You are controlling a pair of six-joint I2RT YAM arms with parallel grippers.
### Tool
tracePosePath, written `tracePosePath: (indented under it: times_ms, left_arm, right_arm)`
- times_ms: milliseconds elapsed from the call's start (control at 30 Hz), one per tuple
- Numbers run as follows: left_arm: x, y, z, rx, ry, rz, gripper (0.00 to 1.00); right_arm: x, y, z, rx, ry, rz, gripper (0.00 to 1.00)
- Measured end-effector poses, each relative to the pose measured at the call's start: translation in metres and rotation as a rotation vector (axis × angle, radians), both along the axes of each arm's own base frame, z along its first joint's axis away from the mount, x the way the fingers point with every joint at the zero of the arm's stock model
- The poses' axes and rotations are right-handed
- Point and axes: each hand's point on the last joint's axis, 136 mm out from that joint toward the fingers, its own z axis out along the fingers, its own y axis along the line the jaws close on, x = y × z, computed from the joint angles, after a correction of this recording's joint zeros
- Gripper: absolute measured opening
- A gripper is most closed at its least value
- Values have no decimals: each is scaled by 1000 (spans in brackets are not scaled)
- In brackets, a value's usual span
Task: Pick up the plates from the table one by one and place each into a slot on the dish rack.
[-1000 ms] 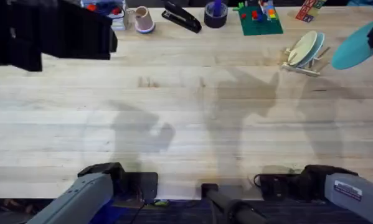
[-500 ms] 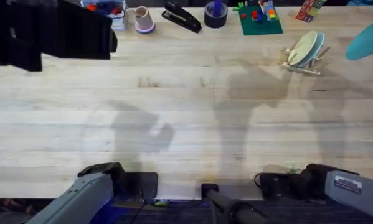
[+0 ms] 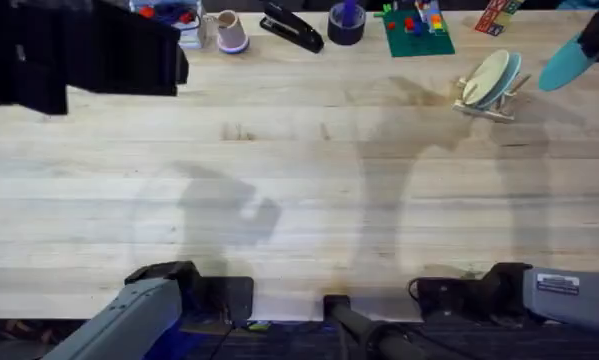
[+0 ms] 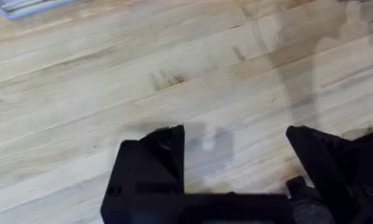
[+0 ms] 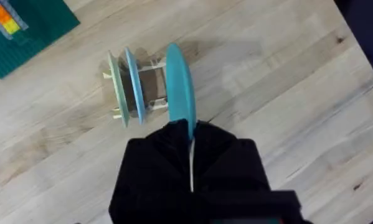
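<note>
Where legible, no writing: turquoise plate (image 5: pixel 179 84)

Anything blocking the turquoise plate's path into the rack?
Nothing visible. The right gripper holds the turquoise plate on edge above the dish rack. The cream plate and pale blue plate fill slots at one end; the dowels beside them look free.

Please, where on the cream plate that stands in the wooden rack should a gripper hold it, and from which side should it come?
Grip the top rim of the cream plate, coming down from above. It stands on edge in the dish rack, so only its upper edge sticks out free. The pale blue plate stands close beside it, so one finger would probably have to slip into the narrow gap between them.
</note>
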Motion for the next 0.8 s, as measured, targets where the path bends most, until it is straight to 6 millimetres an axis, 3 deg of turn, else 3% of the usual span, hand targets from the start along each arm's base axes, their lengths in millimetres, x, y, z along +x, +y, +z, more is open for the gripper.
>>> tracePosePath:
  times_ms: [200,800]
  left_arm:
    - [0,0,0,0,0,0,995]
    - [0,0,0,0,0,0,995]
  right_arm:
    - [6,-2,-8,1,16,4,29]
    - [10,-3,-6,8,-13,-17,29]
